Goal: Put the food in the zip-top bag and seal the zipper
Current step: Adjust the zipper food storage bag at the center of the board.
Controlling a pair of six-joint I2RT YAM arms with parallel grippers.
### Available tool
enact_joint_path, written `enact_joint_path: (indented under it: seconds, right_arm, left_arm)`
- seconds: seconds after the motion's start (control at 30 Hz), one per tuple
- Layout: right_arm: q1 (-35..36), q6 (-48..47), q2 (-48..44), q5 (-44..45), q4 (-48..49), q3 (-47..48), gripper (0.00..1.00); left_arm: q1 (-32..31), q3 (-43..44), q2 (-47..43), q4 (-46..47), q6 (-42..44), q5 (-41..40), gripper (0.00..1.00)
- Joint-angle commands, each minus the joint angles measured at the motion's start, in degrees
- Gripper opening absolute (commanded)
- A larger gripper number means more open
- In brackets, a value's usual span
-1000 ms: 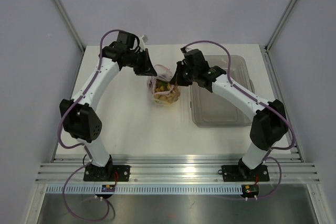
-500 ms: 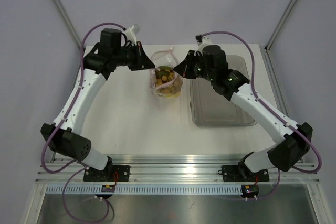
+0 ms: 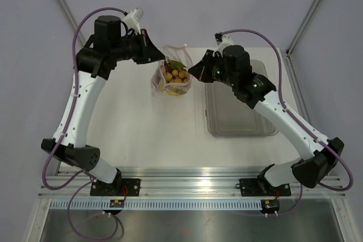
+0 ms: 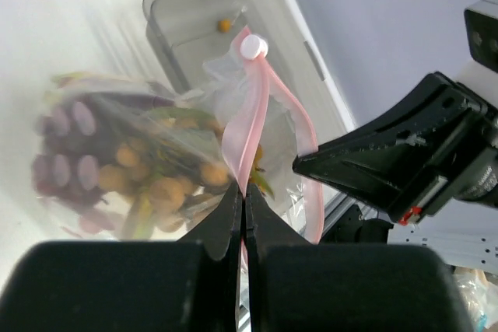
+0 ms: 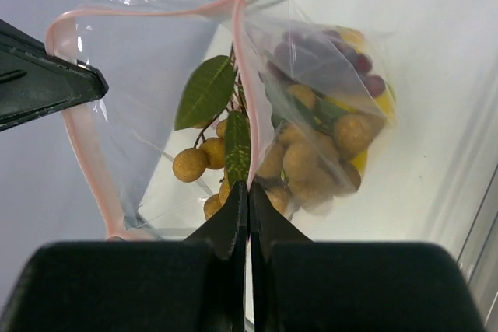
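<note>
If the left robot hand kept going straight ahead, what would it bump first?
The left gripper pinches the zipper, so it would push into the zip-top bag first. The right gripper seems next, though depth is unclear.

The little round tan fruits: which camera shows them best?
The right wrist view: the fruits are close and sharp. The left wrist view shows them blurred through the bag; the top view, only tiny dots.

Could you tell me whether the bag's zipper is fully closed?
No, the zipper gapes open, its two sides spread wide apart.
</note>
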Motion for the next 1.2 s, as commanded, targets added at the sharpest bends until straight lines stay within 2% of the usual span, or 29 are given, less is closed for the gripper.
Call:
enact_joint_path:
  seconds: [0.0, 0.07, 0.33, 0.5, 0.67, 0.77, 0.8, 0.97, 1.07, 1.17]
  right_arm:
    - [1.1, 0.5, -1.1, 0.8, 2.7, -1.2, 0.0]
    - [1.3, 1.0, -0.7, -0.2, 3.2, -1.9, 0.0]
    - [2.5, -1.0, 2.0, 1.9, 3.1, -1.6, 0.0]
    - [2.5, -3.5, 5.4, 2.6, 1.3, 0.2, 0.0]
    - [2.1, -7.0, 7.2, -0.8, 3.4, 1.9, 0.0]
    - [1.7, -10.7, 9.2, -6.0, 3.5, 4.7, 0.0]
    - [1.2, -13.4, 10.6, -10.0, 3.5, 5.5, 0.0]
    - [0.2, -22.8, 14.5, -20.3, 2.5, 11.5, 0.0]
    - [0.1, -28.1, 17.4, -21.2, -0.6, 15.8, 0.0]
    - [-0.1, -29.6, 18.7, -22.3, -1.6, 17.4, 0.0]
  left_arm:
    - [-0.1, -3.3, -2.4, 2.9, -0.5, 2.3, 0.0]
    - [-0.1, -8.2, -3.9, 5.3, -1.5, 3.1, 0.0]
    - [-0.1, -10.1, -3.9, 3.8, 0.1, 4.0, 0.0]
    - [-0.2, -18.0, -7.3, 6.5, -0.2, 5.8, 0.0]
    - [-2.8, -21.1, -10.2, 8.1, -1.5, 6.4, 0.03]
    - [-4.2, -22.1, -11.9, 9.5, -3.0, 6.5, 0.29]
    - [-4.6, -22.5, -12.4, 10.2, -3.5, 6.8, 0.46]
    - [-5.5, -20.0, -14.1, 8.6, -3.2, 5.5, 0.59]
    - [-4.7, -15.2, -14.1, 4.5, -1.1, 2.5, 0.6]
    - [-0.6, -14.2, -15.6, 3.7, -1.1, 1.3, 0.61]
